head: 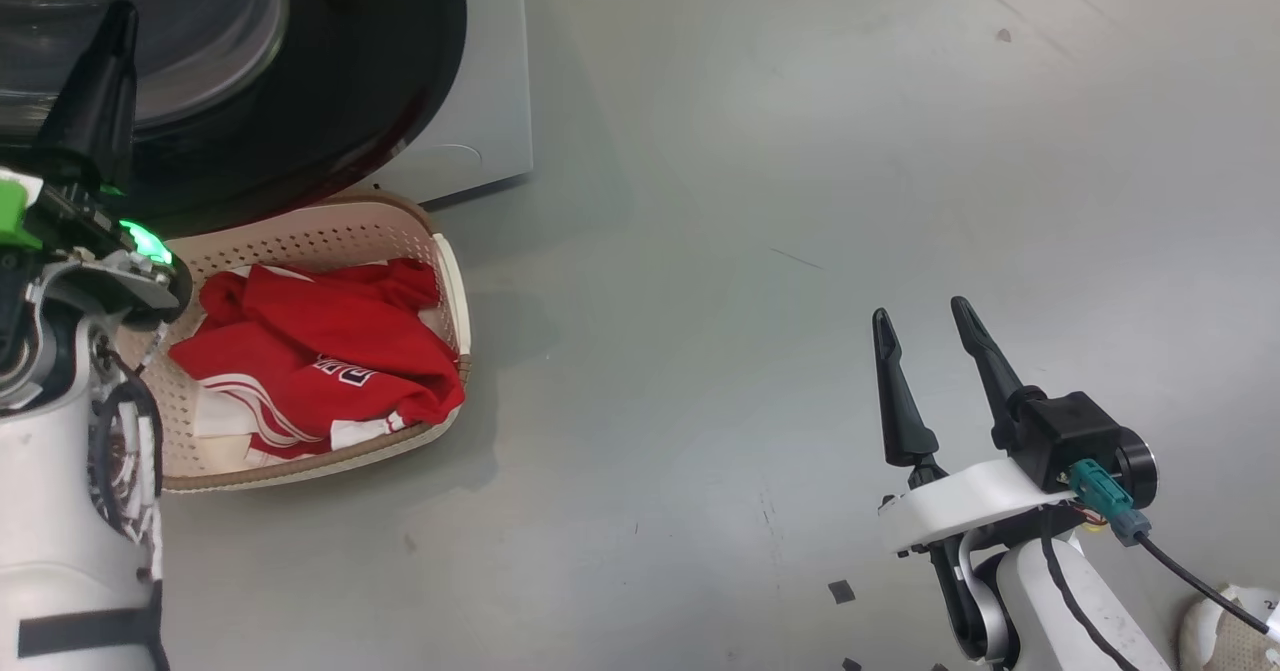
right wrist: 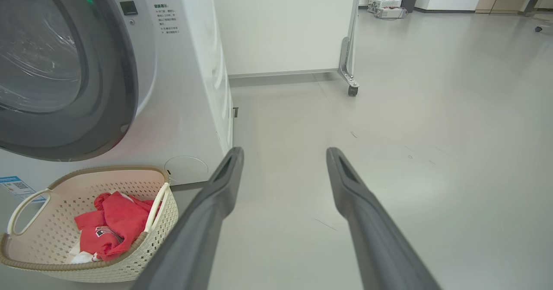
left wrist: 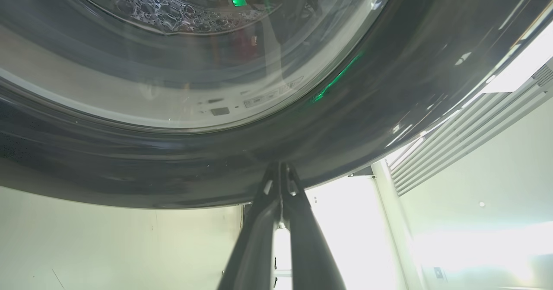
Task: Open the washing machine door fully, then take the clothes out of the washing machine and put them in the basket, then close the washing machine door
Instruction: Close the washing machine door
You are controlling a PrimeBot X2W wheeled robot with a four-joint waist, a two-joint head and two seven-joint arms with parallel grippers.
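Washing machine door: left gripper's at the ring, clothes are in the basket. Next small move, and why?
Probably a short inward push with the left gripper. It is shut, tips at the washing machine door's black ring. The clothes lie in the basket, and the door still stands ajar, out from the washing machine's front, so it has not latched.

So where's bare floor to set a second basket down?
Free: grey floor between the white washing machine and the open right end effector. Crowded: below the glossy black door, where the cream perforated basket of red clothes sits.
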